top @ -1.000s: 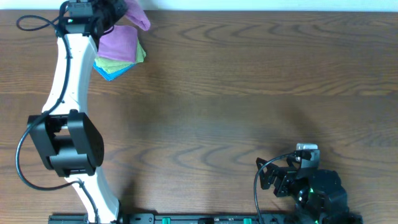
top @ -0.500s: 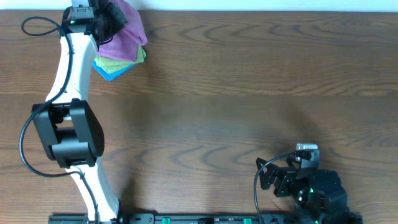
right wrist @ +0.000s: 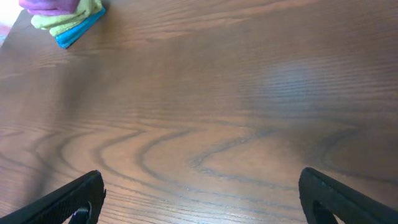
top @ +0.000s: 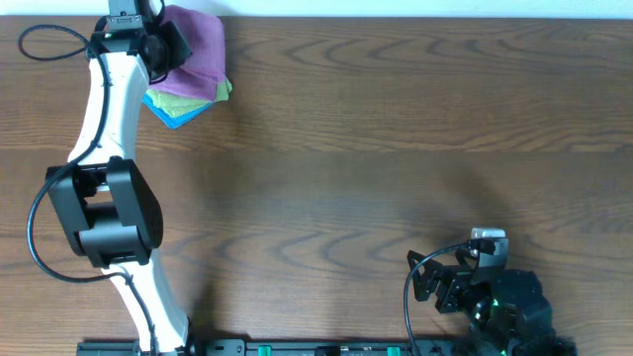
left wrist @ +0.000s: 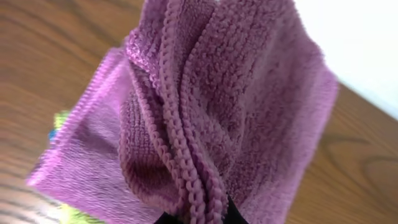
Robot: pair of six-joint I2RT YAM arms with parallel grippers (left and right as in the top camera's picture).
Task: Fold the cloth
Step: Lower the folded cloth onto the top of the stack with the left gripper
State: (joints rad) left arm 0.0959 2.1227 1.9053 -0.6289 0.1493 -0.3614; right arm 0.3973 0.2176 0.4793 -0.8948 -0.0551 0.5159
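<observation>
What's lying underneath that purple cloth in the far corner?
Under the purple cloth lies a yellow-green cloth and, below that, a blue cloth. Only their edges peek out; the rest of them, and anything further down, is covered.

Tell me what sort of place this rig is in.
Probably a robot test bench, not a home: a wood-grain table, the left arm and right arm mounted at its near edge, and a purple cloth atop a small cloth stack.

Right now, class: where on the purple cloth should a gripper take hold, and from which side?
Take the purple cloth at its bunched, stitched hem, coming from above: the folds gather there into one raised ridge, clear of the green cloth and blue cloth beneath.
</observation>
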